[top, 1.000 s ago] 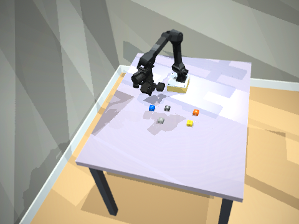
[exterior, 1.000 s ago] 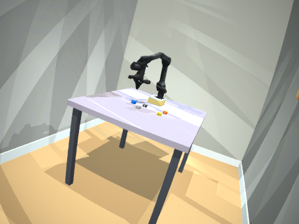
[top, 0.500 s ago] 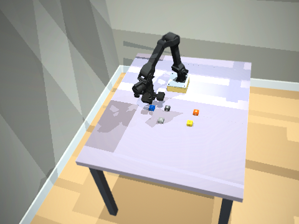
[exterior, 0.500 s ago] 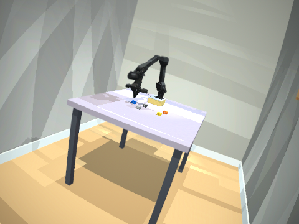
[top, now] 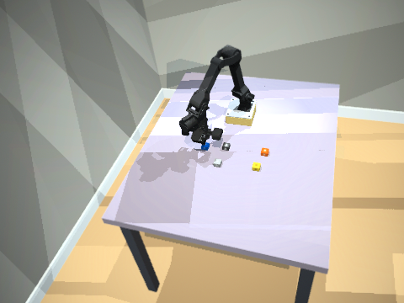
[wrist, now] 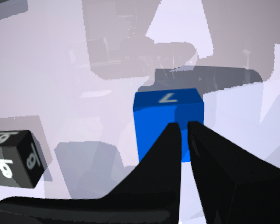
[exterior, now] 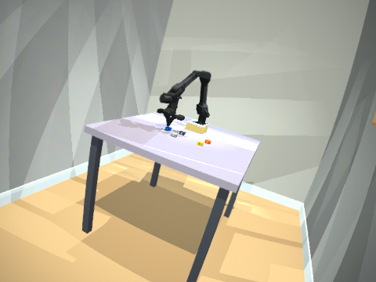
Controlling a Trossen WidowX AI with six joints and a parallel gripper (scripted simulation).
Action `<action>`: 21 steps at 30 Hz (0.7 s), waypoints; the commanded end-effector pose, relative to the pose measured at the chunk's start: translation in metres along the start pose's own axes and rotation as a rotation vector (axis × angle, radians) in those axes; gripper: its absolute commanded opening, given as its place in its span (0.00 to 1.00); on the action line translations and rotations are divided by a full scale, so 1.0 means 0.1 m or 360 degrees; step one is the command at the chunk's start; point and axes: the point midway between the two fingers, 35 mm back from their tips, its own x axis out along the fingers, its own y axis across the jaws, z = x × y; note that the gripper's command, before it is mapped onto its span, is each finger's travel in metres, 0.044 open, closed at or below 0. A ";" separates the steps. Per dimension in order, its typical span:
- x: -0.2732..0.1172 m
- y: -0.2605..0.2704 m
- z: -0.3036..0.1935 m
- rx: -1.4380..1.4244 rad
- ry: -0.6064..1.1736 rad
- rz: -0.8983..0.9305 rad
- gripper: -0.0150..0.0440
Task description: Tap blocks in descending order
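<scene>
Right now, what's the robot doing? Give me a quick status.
Pincer shut, empty, low over the blue block. Blue block shows a 7, sits flat on the table. Dark block close by on one side; nothing between pincer and blue block.
</scene>
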 end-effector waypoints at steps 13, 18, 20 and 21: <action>-0.20 0.02 -0.02 -0.0003 0.0008 0.0013 0.29; -0.43 0.00 0.01 -0.0003 0.0008 0.0013 0.29; -0.77 0.00 0.01 -0.0003 0.0007 0.0013 0.29; -0.91 0.00 0.00 -0.0003 0.0008 0.0013 0.29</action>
